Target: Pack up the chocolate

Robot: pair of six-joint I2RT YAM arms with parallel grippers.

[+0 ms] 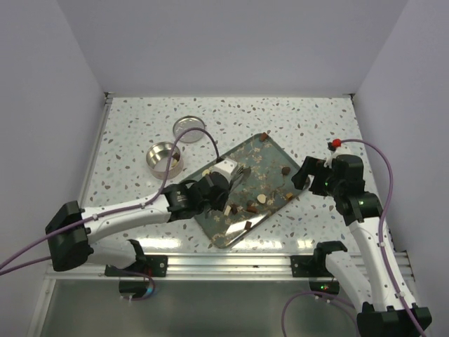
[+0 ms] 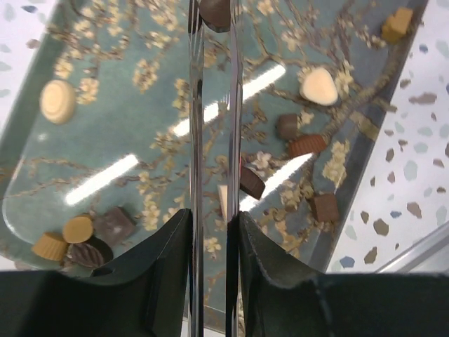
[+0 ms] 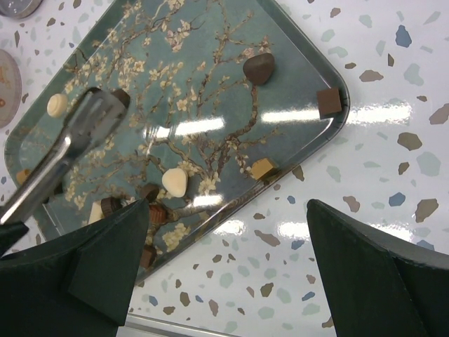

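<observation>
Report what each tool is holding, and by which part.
The left tool clamps the metal tweezers across their two arms; their tips seem to pinch a dark chocolate. The right tool is open, holding nothing.

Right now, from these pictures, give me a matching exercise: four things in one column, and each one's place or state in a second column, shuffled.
1. tweezers
2. steel bowl
3. right fingers
4. cream heart chocolate

A. lying on the tray
B. open, holding nothing
C. on the table, left of the tray
D. clamped between the left fingers

Pairs: 1-D, 2-C, 3-B, 4-A
</observation>
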